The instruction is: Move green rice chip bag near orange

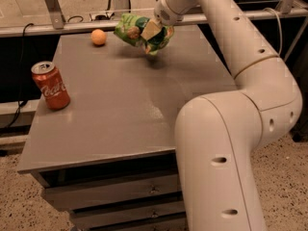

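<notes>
A red can stands upright near the left edge of the grey table, about midway along that edge, its lettering facing the camera. Further back and to the right, the orange sits on the table near the far edge, well apart from the can.

Right of the orange, near it but not touching, the bag is held in the air over the far part of the table. It is tilted, with its left end pointing towards the orange. A dark shadow lies on the table just below it.

The gripper is clamped on the right part of the bag, its fingers closed on the crinkled foil, and one pale finger shows against the green. The gripper is above the far middle of the table, right of the orange.

From the gripper the white arm rises to the top of the picture and bends down the right side past a tan-ringed joint. It ends in a thick segment that fills the lower right foreground and covers the table's near right corner.

Behind the table a metal rail runs across. Under the table top are drawers with small handles. Speckled floor shows at lower left and lower right.
</notes>
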Controlling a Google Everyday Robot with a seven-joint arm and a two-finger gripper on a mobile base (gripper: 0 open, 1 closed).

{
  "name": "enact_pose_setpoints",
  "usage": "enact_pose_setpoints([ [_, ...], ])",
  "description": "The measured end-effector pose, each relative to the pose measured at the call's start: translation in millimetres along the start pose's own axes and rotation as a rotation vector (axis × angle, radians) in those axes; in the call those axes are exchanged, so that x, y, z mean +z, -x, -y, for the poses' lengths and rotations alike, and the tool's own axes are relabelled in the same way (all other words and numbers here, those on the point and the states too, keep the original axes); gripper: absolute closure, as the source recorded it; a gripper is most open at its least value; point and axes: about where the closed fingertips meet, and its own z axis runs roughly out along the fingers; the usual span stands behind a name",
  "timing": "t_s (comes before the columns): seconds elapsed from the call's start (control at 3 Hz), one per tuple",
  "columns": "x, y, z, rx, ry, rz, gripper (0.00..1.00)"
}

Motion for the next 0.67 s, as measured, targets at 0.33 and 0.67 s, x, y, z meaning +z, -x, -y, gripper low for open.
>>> enact_pose_setpoints([
  [0.33, 6.5, 10.1, -3.0, -0.021, -0.004, -0.02, 1.0],
  [0.67, 15.1, 18.6, -7.7, -0.039, -0.001, -0.035, 1.0],
])
